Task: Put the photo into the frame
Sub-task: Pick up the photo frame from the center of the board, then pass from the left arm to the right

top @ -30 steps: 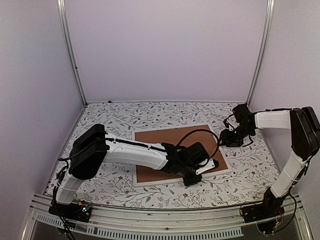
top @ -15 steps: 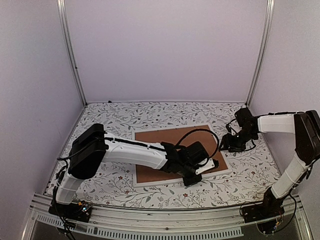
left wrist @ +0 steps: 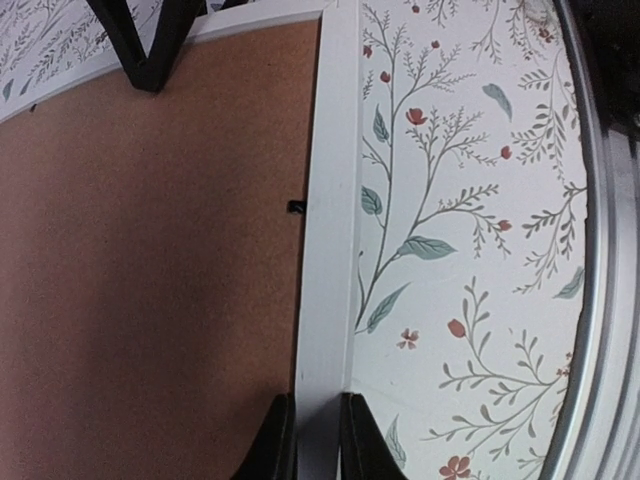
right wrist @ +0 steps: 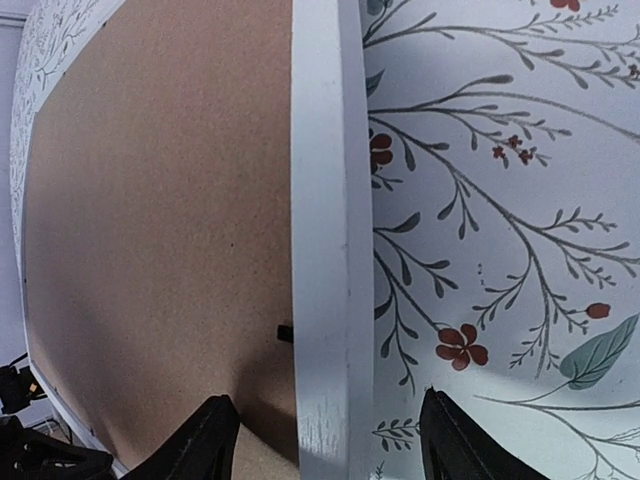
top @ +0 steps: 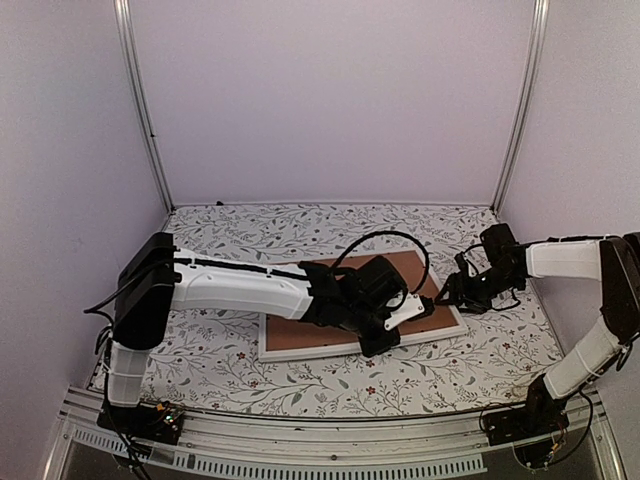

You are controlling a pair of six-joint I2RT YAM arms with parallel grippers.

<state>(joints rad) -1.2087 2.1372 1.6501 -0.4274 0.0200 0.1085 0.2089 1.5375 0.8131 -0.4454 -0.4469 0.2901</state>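
Left wrist: left jaws pinch frame, backing board inside; right jaws wide, perhaps astride border

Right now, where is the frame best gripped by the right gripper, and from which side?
Probably the narrow white rail at the right edge of the frame, coming from outside: it is a thin strip beside the wide, flat brown board, and the open right gripper straddles it.

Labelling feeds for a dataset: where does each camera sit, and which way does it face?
Top external: high behind left arm and right arm, both shown, looking down on the table.
Left wrist: on that wrist, facing down; left pincer pinches the white-bordered frame.
Right wrist: likewise, facing down; right pincer open astride its border.
Shared: both wrist views show the brown backing board.
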